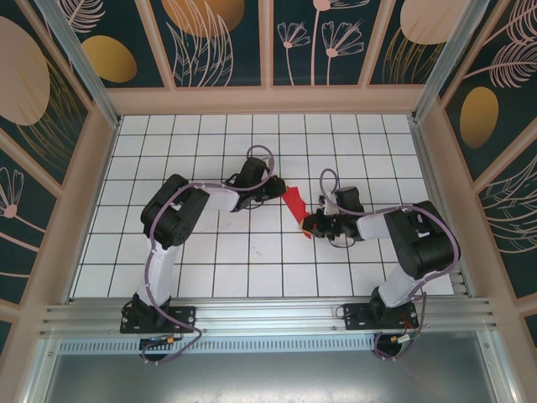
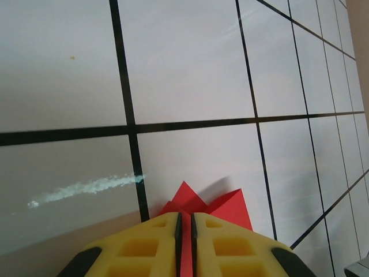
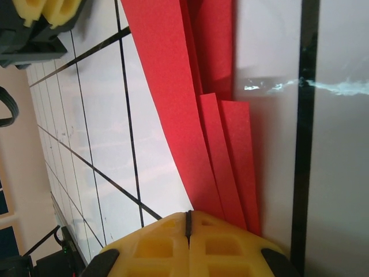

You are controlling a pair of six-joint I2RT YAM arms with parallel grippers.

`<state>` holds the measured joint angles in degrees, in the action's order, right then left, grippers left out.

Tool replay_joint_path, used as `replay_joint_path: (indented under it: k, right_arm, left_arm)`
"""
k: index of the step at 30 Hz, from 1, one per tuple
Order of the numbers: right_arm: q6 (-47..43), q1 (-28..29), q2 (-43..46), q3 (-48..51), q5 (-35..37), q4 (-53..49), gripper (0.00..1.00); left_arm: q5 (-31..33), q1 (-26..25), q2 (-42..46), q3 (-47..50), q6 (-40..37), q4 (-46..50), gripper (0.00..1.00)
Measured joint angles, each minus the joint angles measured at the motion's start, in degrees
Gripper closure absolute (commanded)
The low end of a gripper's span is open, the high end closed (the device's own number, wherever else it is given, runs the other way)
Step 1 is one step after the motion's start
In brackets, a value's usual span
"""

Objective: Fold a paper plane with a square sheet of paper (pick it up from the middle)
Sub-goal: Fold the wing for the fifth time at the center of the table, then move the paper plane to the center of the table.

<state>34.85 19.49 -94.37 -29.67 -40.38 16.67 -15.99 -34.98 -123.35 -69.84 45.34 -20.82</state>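
Top external: my left gripper (image 1: 279, 188) and right gripper (image 1: 311, 225) both clamp the red paper (image 1: 295, 206) at opposite ends, over the table (image 1: 210, 260) centre. Already folded narrow, several layers; near done, wings and release probably remaining

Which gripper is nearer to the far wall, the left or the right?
Left. The left gripper sits farther back, closer to the far wall; the right gripper lies nearer the arm bases.
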Motion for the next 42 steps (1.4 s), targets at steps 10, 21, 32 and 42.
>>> replay_joint_path:
  k: [10,21,32,42]
  right_arm:
    - [-0.7,2.7,11.5,-5.6,2.9,-11.4,0.64]
    - [-5.8,-0.2,12.7,-11.9,14.8,-18.6,0.55]
    - [-9.3,1.7,2.6,-15.1,16.6,-20.8,0.55]
    - [-10.6,5.7,0.0,-17.6,16.6,-21.5,0.63]
  left_arm:
    - [2.2,1.9,7.0,1.6,-3.5,5.0,0.69]
    - [2.1,1.9,21.0,15.7,-0.9,2.5,0.6]
    - [0.8,1.9,21.1,19.2,1.0,1.3,0.6]
    - [0.8,1.9,21.1,19.2,1.3,1.3,0.59]
